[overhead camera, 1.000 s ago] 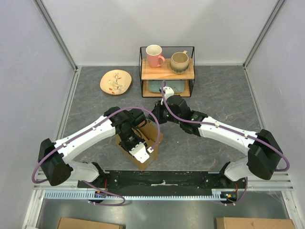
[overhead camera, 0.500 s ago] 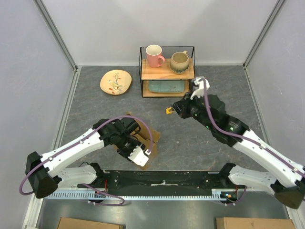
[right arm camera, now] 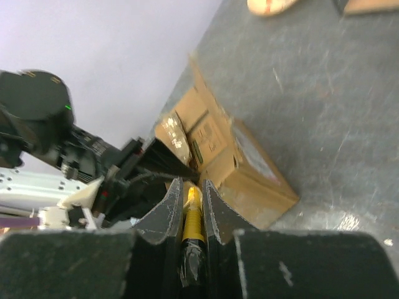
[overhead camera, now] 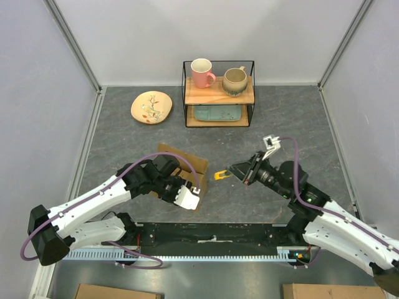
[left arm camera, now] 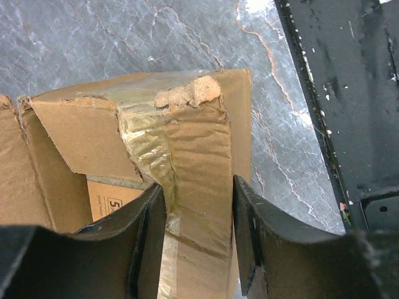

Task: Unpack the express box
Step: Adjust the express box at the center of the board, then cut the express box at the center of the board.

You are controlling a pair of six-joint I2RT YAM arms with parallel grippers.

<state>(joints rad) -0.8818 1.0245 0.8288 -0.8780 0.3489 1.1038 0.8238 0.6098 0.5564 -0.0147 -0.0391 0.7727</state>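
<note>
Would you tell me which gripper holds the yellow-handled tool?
The right gripper, shut on the yellow-handled tool; the left gripper grips the brown cardboard express box.

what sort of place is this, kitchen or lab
Probably a robot test cell, not a kitchen: two arms bolted to a grey table, plain white walls on metal framing, and a shelf of mugs as props.

Both arms stretch inward toward each other — the left tool (left arm camera: pixel 198 192) pinches a wall of the express box (left arm camera: pixel 202 140), the right tool (right arm camera: pixel 191 185) clamps a yellow cutter (right arm camera: pixel 191 210) between its fingers.
</note>
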